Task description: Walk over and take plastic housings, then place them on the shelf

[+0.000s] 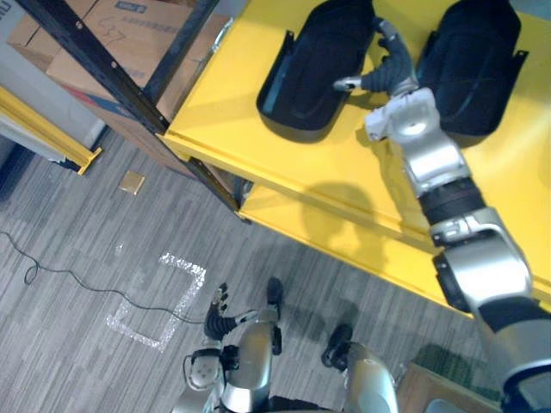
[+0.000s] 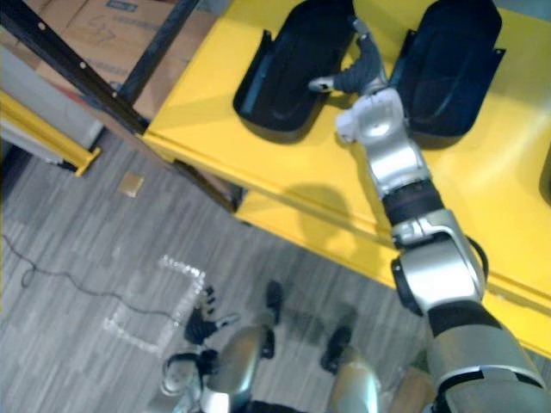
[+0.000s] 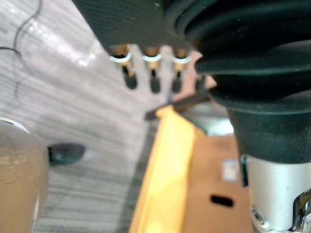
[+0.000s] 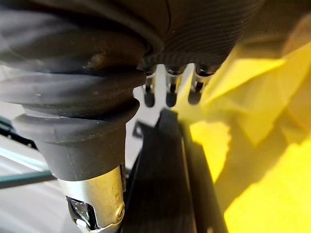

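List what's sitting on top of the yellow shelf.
Two black plastic housings lie side by side on the yellow shelf: the left housing and the right housing. The right hand sits between them, fingers open. Whatever lies beneath the housings is covered.

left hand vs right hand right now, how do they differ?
Height: the left hand hangs low over the grey floor; the right hand reaches out over the yellow shelf.
Surroundings: the left hand is away from the shelf; the right hand sits between the left housing and the right housing, thumb pointing at the left one.
Shared: both hands have straight fingers and grip nothing.
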Available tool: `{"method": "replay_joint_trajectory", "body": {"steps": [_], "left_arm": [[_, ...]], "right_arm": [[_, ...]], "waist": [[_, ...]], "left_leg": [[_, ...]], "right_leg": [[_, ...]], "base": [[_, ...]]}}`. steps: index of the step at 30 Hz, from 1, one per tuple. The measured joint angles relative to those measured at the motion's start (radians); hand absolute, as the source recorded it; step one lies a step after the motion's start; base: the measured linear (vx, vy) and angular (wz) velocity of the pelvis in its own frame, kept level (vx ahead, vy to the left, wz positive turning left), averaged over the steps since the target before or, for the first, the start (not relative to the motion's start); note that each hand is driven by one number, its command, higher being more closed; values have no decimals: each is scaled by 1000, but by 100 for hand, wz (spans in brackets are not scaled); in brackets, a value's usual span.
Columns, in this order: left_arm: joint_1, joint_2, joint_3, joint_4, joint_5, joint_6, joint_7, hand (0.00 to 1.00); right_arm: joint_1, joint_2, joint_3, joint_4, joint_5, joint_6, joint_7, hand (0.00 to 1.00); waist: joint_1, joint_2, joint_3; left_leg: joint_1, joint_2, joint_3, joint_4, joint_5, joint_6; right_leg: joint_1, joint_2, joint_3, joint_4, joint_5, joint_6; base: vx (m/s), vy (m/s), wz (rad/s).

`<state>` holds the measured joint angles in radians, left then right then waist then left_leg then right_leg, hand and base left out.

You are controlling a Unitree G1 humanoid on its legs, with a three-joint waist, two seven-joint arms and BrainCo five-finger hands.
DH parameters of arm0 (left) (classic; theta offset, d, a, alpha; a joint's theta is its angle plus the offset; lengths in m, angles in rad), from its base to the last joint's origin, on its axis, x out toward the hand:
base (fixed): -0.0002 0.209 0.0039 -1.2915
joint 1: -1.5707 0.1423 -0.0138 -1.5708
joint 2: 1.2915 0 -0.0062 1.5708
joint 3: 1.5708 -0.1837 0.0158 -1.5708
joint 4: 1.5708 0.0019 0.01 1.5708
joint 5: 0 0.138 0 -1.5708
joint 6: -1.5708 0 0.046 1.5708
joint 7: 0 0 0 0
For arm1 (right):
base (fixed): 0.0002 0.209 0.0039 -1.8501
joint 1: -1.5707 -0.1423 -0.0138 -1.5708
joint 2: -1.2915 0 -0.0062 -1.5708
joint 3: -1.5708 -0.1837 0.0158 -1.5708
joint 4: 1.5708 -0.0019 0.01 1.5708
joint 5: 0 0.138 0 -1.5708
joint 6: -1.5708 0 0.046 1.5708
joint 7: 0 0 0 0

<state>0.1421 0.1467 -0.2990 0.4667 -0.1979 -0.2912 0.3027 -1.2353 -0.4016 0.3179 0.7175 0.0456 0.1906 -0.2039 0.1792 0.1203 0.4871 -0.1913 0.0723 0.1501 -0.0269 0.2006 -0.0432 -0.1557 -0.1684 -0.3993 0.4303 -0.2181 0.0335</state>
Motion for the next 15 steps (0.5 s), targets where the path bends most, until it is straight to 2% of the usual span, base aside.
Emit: {"method": "replay_joint_trajectory", "body": {"steps": [5, 15], "left_arm": [[8, -2, -16, 17, 0, -13, 4, 0], [9, -6, -20, 20, -1, -15, 9, 0]], "right_arm": [[2, 25, 2, 10, -3, -18, -36, 0], [6, 73, 40, 11, -5, -20, -56, 0]], "waist": [[0, 0, 0], [0, 0, 0]], "left_leg": [[0, -8, -4, 0, 0, 0], [6, -19, -30, 0, 1, 2]], "right_leg": [[0, -11, -5, 10, -8, 4], [25, -19, -33, 4, -11, 7]], "base": [[29, 24, 4], [23, 34, 8]]}}
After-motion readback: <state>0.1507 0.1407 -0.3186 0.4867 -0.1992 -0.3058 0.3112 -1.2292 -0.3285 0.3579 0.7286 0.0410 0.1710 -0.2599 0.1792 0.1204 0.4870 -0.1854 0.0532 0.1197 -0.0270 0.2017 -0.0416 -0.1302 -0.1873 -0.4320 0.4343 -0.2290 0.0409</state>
